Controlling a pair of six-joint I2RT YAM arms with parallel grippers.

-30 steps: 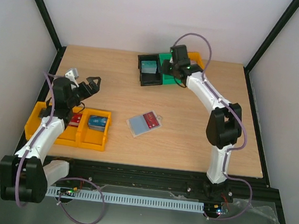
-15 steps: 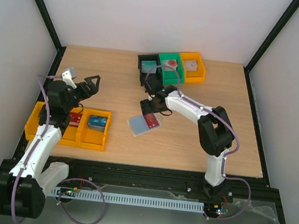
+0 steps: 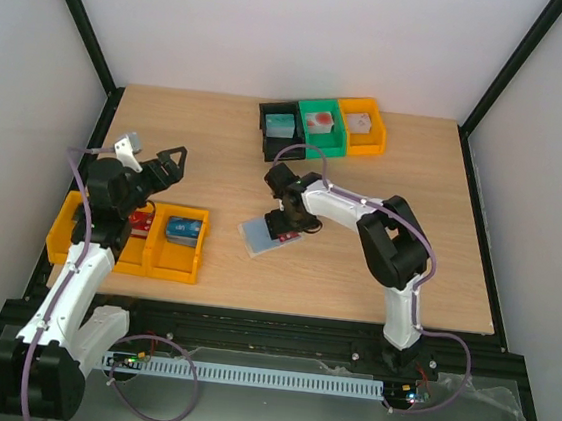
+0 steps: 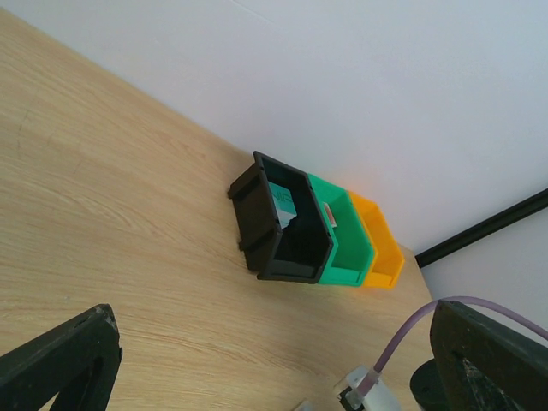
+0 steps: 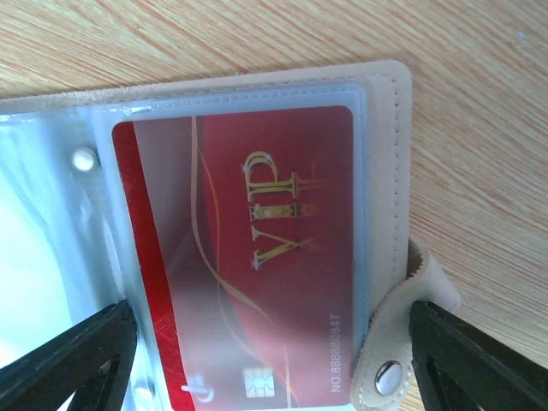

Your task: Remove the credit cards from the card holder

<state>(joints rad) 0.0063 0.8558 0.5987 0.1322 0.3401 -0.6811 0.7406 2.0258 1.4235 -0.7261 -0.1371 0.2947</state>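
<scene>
Fingers [image 4: 60, 360] of left gripper [image 4: 274, 364] at full spread, holding nothing, over bare table [image 4: 128, 171], well apart from card holder [image 5: 387, 171]. Between fingers [image 5: 68, 368] of right gripper [image 5: 274, 364], likewise wide and clamping nothing: card holder, open and flat. From left finger across: clear plastic sleeves [image 5: 51, 214], red card [image 5: 248, 257] with gold "VIP" inside a sleeve, stitched cream edge, snap tab [image 5: 407, 342] just beside right finger. Bare wood past holder's far edge and beyond right finger. Card's long axis roughly square to the line between the fingers, slightly tilted, one short edge away from them, chip end nearest.
</scene>
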